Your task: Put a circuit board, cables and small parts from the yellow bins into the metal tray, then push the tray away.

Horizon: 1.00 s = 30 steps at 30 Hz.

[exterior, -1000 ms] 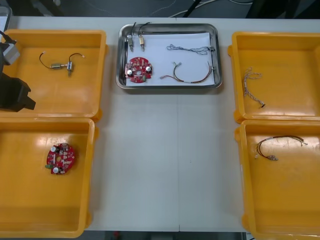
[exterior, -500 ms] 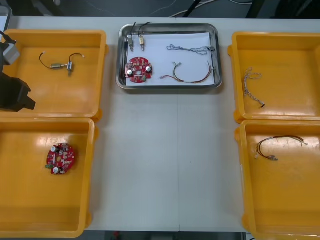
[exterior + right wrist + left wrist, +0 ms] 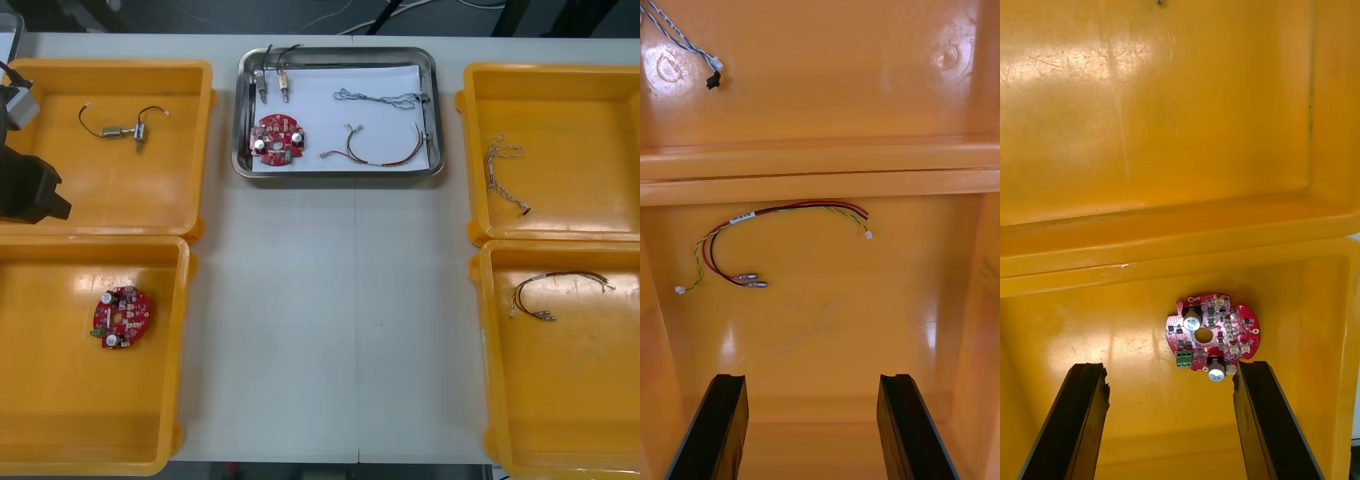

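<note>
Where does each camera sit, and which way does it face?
Front view: above the arms, looking steeply down at table, tray and bins; left arm at its left edge.
Left wrist view: on that wrist, facing the circuit board in the near left bin; left end effector open.
Right wrist view: on that wrist, facing the red and yellow cable in the near right bin; right end effector open.
Shared: the front view shows that board and cable too.
</note>
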Each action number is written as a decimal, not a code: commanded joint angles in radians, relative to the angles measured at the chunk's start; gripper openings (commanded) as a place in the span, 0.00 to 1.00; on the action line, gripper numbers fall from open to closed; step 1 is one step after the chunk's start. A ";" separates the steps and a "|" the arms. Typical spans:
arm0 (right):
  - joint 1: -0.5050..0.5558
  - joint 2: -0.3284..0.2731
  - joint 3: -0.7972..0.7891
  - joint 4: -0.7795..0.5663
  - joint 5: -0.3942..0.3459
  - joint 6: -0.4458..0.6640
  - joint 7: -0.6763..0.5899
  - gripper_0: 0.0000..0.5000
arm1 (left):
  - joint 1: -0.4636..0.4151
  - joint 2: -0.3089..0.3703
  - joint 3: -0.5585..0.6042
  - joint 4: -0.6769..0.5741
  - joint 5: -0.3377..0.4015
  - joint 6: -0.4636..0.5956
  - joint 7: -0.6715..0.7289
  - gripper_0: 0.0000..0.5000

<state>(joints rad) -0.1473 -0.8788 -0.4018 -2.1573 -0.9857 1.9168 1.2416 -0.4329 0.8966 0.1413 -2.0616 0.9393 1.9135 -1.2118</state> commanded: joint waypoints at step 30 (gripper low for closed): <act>0.014 -0.020 0.014 -0.006 -0.008 0.003 -0.030 1.00 | 0.010 -0.008 0.031 -0.025 0.001 0.006 0.060 1.00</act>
<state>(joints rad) -0.1473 -0.8788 -0.4018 -2.1573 -0.9858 1.9168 1.2416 -0.4329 0.8966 0.1413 -2.0616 0.9393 1.9135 -1.2118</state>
